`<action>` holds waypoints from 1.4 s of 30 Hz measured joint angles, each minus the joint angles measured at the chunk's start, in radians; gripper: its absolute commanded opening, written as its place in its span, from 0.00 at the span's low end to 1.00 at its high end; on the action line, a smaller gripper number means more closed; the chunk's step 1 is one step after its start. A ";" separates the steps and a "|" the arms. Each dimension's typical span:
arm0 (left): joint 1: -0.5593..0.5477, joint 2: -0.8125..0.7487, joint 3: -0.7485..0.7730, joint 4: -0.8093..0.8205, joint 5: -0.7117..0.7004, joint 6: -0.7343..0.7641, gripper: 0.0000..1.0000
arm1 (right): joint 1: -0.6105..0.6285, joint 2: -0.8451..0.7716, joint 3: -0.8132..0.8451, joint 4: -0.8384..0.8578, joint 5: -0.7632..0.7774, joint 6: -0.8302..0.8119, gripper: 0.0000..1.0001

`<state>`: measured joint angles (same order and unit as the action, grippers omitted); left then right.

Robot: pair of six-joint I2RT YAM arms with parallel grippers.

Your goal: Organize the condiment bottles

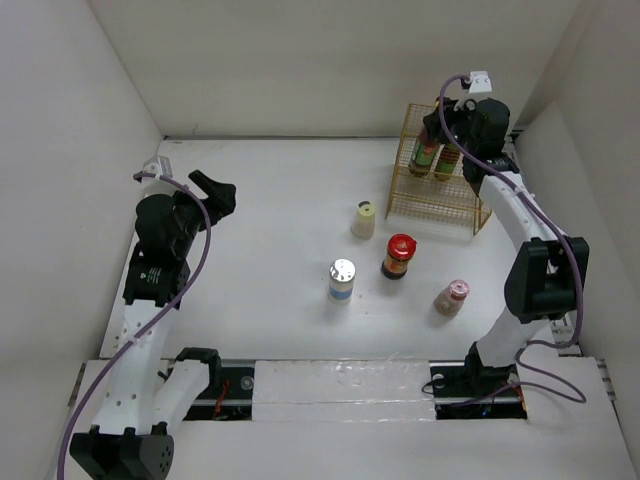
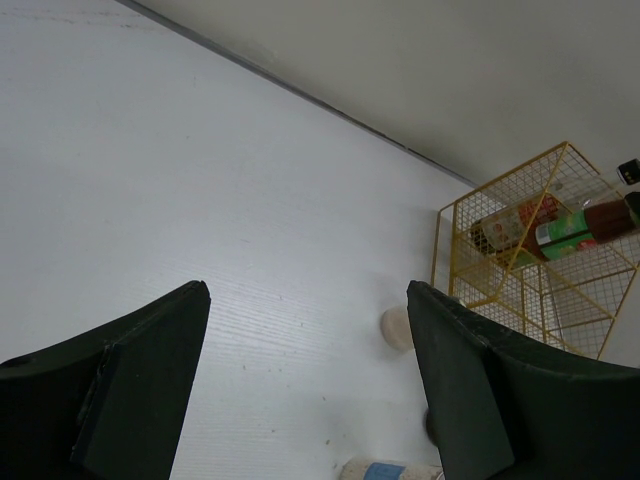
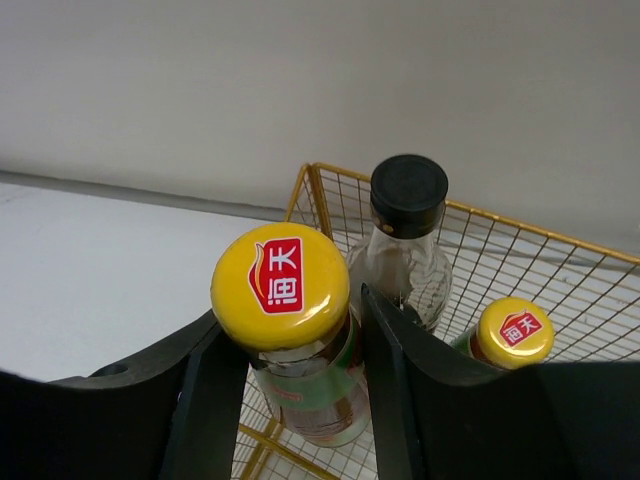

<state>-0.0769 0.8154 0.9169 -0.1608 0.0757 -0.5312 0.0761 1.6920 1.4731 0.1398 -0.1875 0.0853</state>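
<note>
**Inspector:** Bench (image 1: 270, 200), top view: yellow wire rack (image 1: 440, 205) at 2 o'clock. Left end effector (image 2: 308, 300) at 9 o'clock, released, empty.

**Clerk:** Right end effector (image 3: 292, 330)?

**Inspector:** Clenched on a yellow-capped bottle (image 3: 280, 285) at the rack. Black-capped bottle (image 3: 408, 195) at its 1 o'clock, second yellow-capped bottle (image 3: 515, 330) at 3.

**Clerk:** Loose items?

**Inspector:** Upright on the bench, apart: red-lidded jar (image 1: 399, 256); silver-capped white bottle (image 1: 342, 279) at its 8 o'clock, cream bottle (image 1: 364, 220) at 11, pink-capped bottle (image 1: 453, 297) at 4.

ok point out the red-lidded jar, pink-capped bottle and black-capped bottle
red-lidded jar (image 1: 400, 245): top external view, its lid
pink-capped bottle (image 1: 457, 289): top external view, its cap
black-capped bottle (image 3: 409, 195): right wrist view, its cap
</note>
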 measured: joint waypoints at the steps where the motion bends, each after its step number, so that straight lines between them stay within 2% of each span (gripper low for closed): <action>1: 0.000 0.000 0.000 0.000 0.000 0.000 0.76 | 0.002 0.012 0.000 0.000 0.004 0.000 0.11; 6: 0.000 0.002 0.000 0.000 0.000 0.000 0.76 | 0.016 0.043 -0.034 0.008 0.026 -0.001 0.11; 8: 0.000 0.005 0.000 0.000 0.001 0.000 0.76 | 0.027 0.052 -0.056 0.014 0.035 -0.001 0.15; 16: 0.000 0.007 0.000 0.000 0.003 0.000 0.76 | 0.086 0.137 -0.111 0.061 0.080 -0.002 0.19; 24: 0.000 0.007 0.000 0.000 0.004 0.000 0.76 | 0.102 0.140 -0.129 0.104 0.126 -0.002 0.25; 28: 0.000 0.007 0.000 0.000 0.004 0.000 0.76 | 0.103 0.139 -0.133 0.113 0.137 -0.001 0.58; 31: 0.000 0.007 0.000 0.000 0.004 0.000 0.76 | 0.104 0.130 -0.135 0.115 0.153 -0.002 0.72; 35: 0.000 0.007 0.000 0.000 0.004 0.000 0.76 | 0.106 0.084 -0.136 0.113 0.158 -0.002 0.80; 42: 0.000 0.007 0.000 0.000 0.005 0.000 0.76 | 0.109 -0.034 -0.136 0.106 0.146 -0.002 0.80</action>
<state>-0.0769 0.8227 0.9169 -0.1608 0.0807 -0.5312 0.1848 1.6581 1.3369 0.2462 -0.0414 0.0830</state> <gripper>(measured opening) 0.757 0.809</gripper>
